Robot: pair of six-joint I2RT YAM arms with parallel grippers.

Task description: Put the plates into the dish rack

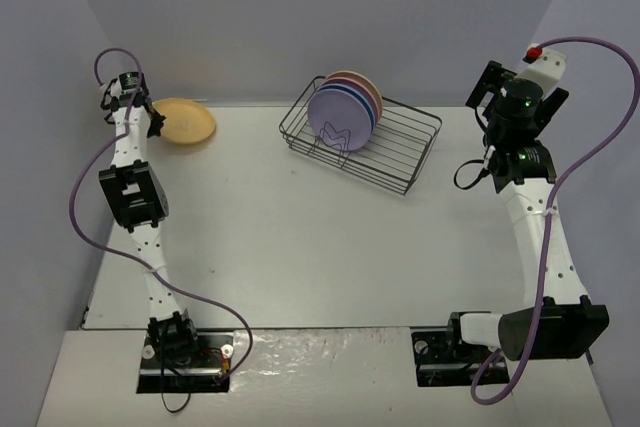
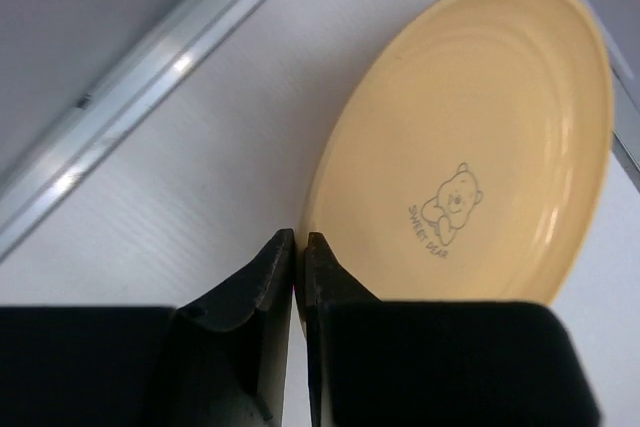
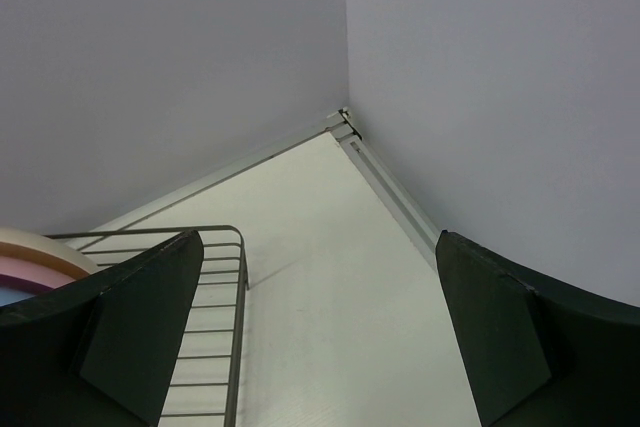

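Pinching the edge of the yellow-orange plate (image 2: 480, 147), the left gripper (image 2: 299, 245) has its two fingers drawn together, with only the thin rim between them, as far as the left wrist view shows. That plate is held above the far left corner of the tabletop (image 1: 300, 247), close to the wall, its bear drawing facing up. An edge grip suits a shallow plate lying flat, since the fingers cannot get round it any other way. The dish rack (image 1: 405, 152) sits at the far edge near the middle, turned at a slight angle. Four plates stand upright in its left end, packed face to face, with the lilac plate (image 1: 340, 112) in front. The right half of the rack is unfilled, but the yellow-orange one probably belongs with the other plates at the left end. The right gripper (image 3: 318, 239) hangs over the far right corner beside the rack, fingers spread wide and holding nothing, likely parked clear of the left arm's path.
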